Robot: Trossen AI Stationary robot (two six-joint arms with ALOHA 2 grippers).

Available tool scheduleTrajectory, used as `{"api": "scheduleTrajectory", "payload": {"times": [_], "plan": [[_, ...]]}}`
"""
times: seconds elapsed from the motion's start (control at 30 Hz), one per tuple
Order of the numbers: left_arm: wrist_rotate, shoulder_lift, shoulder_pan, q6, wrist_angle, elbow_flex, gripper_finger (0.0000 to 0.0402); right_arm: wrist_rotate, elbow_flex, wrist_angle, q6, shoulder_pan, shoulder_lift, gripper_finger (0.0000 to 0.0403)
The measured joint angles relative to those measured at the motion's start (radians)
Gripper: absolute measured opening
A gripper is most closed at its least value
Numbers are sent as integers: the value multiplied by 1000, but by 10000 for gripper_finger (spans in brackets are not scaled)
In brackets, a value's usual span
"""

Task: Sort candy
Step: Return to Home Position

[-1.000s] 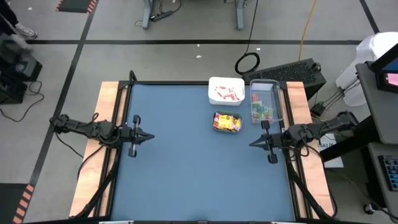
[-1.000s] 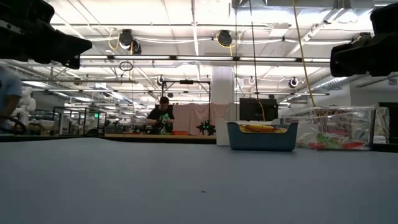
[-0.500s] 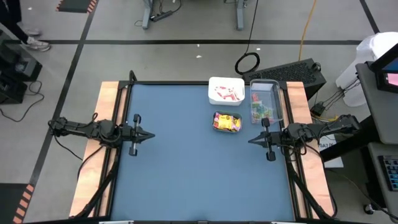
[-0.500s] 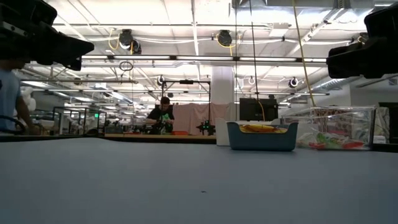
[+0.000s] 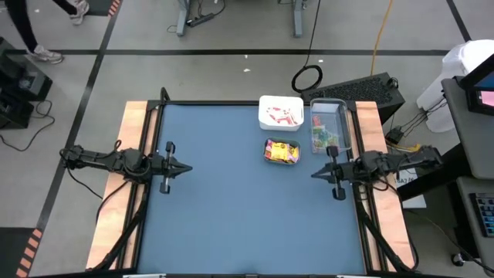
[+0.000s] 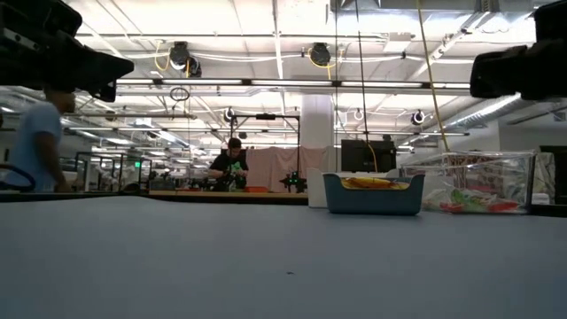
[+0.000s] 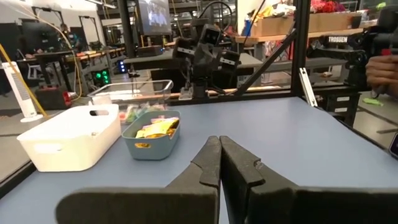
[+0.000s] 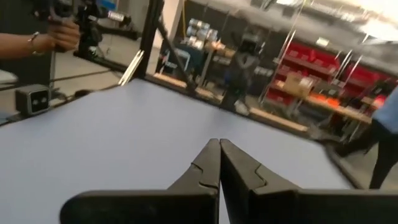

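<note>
High view, and no loose candy (image 5: 282, 152) shows on the bench (image 5: 231, 224). It all sits in the white bin (image 5: 263, 103), teal tray (image 5: 267, 151) and clear bin (image 5: 345, 123), clustered just beside the right tool (image 5: 314, 174) and well apart from the left tool (image 5: 187, 168). Sorting looks finished. Both tools are pinched together, empty, near opposite bench edges, with open surface between them.

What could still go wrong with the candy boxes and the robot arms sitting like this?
The right gripper, shut, sits close to the clear plastic bin of green and red candy; a careless swing might knock it. The yellow square packets poke above the teal plastic bin, so a bump could spill some. A person in a light blue shirt is beyond the left gripper and might wander too close.
</note>
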Motion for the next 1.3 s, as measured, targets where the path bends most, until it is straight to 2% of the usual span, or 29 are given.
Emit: {"api": "scheduleTrajectory", "payload": {"times": [0.33,0.47,0.93,1.3], "plan": [[-2,0,0,-14,6,-1,5,-15,0,-3,-14,-66,-18,0],[-2,0,0,2,10,-2,5,-53,0,-5,-58,-76,-21,0],[-3,0,0,2,13,-2,5,-44,0,-6,-74,-138,-20,0],[-3,0,0,3,13,-2,5,-32,0,-6,58,-152,-20,0]]}}
